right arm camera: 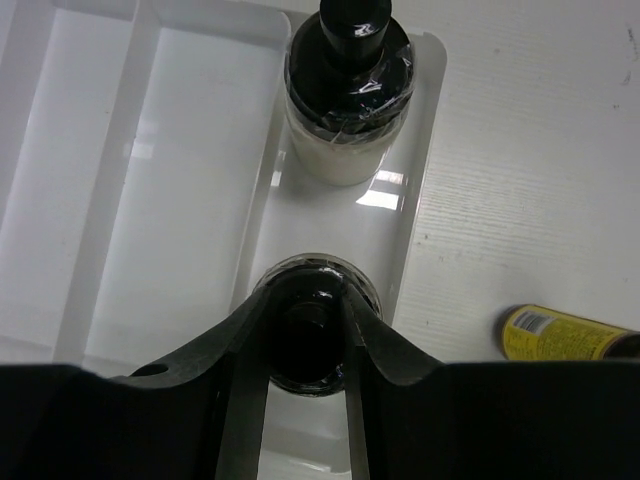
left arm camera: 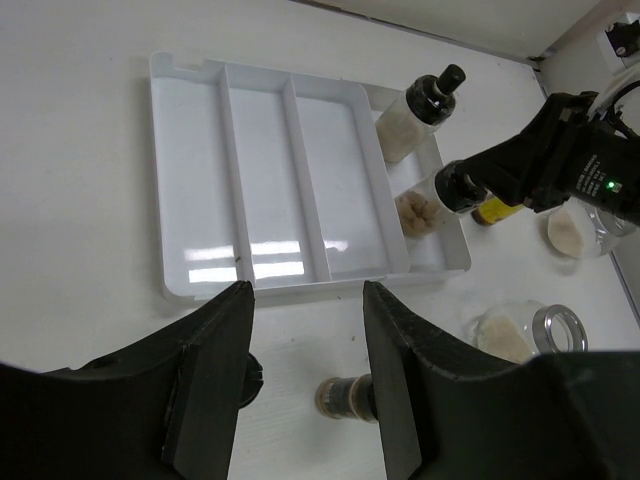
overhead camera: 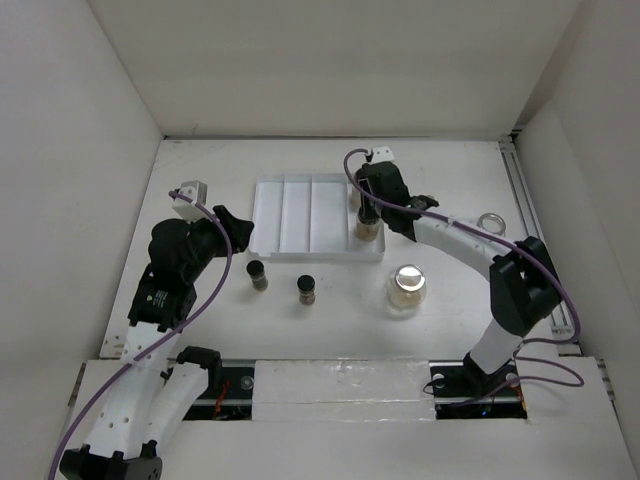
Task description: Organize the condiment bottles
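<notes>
Spice bottle (right arm camera: 310, 348) upright in right claw (right arm camera: 308, 296)

Four black-capped bottles (overhead camera: 307, 290), two jars (overhead camera: 407, 290), one yellow bottle (right arm camera: 560, 335) — one tray (overhead camera: 297, 215)

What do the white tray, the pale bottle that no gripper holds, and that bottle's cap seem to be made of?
Tray: probably moulded plastic, glossy white; lamp reflections lie on its floor. Pale bottle: clear glass or hard plastic, I cannot tell which; contents show through. Cap: black, likely plastic, slightly shiny.
</notes>
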`<state>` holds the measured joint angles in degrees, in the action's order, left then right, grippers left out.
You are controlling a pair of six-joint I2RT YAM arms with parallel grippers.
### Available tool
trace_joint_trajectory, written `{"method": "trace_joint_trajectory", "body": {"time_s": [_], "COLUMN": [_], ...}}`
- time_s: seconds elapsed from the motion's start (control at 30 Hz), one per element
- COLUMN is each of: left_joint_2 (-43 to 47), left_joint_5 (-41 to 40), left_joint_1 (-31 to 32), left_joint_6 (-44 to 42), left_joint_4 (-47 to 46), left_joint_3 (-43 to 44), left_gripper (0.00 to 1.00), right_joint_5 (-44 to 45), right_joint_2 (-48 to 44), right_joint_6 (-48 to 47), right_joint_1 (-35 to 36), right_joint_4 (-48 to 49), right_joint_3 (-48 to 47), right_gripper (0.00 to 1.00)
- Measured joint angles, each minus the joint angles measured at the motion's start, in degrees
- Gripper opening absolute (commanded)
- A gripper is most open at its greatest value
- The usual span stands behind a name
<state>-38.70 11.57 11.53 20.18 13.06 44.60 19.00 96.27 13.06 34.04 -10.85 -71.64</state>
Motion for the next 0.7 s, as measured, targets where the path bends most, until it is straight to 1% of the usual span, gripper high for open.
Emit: {"method": "trace_joint_trajectory", "body": {"time_s": [0.03, 0.07, 0.13, 0.17, 0.27, 0.3, 0.33, 0.43, 0.53, 0.7], "left_joint_2": [0.0, 0.0, 0.0, 0.0, 0.0, 0.0, 0.0, 0.0, 0.0, 0.0], "left_joint_5": [0.0, 0.04, 0.2, 0.24, 0.28, 0.28, 0.31, 0.37, 0.42, 0.42], "left_joint_1": [0.0, 0.0, 0.0, 0.0, 0.0, 0.0, 0.0, 0.0, 0.0, 0.0], "left_joint_6": [0.0, 0.0, 0.0, 0.0, 0.0, 0.0, 0.0, 0.0, 0.0, 0.0], "left_joint_4": [0.0, 0.0, 0.0, 0.0, 0.0, 0.0, 0.0, 0.0, 0.0, 0.0], "left_joint_3": [0.0, 0.0, 0.0, 0.0, 0.0, 0.0, 0.0, 0.0, 0.0, 0.0], "left_gripper": [0.43, 0.43, 0.43, 0.43, 0.43, 0.43, 0.43, 0.43, 0.43, 0.43], "right_joint_5": [0.59, 1.01, 1.68, 1.97, 2.1, 2.19, 2.19, 2.49, 3.02, 3.98], "right_joint_2": [0.39, 0.68, 0.85, 0.85, 0.57, 0.04, -0.92, -6.29, -15.52, -35.12], "right_joint_6": [-0.09, -0.22, -0.46, -0.68, -1.05, -1.09, -1.22, -1.29, -0.39, 4.92], "right_joint_1": [0.2, 0.33, 0.66, 0.81, 1.11, 1.22, 1.33, 2.03, 2.82, 3.93], "right_joint_4": [0.44, 0.81, 1.2, 1.4, 1.42, 1.09, 0.48, -2.23, -5.18, -12.57], "right_joint_3": [-0.13, -0.24, -0.28, -0.31, -0.76, -0.76, -0.74, -0.61, 1.18, 11.93], "right_gripper": [0.33, 0.4, 0.48, 0.59, 0.75, 0.83, 0.87, 0.9, 0.9, 0.91]}}
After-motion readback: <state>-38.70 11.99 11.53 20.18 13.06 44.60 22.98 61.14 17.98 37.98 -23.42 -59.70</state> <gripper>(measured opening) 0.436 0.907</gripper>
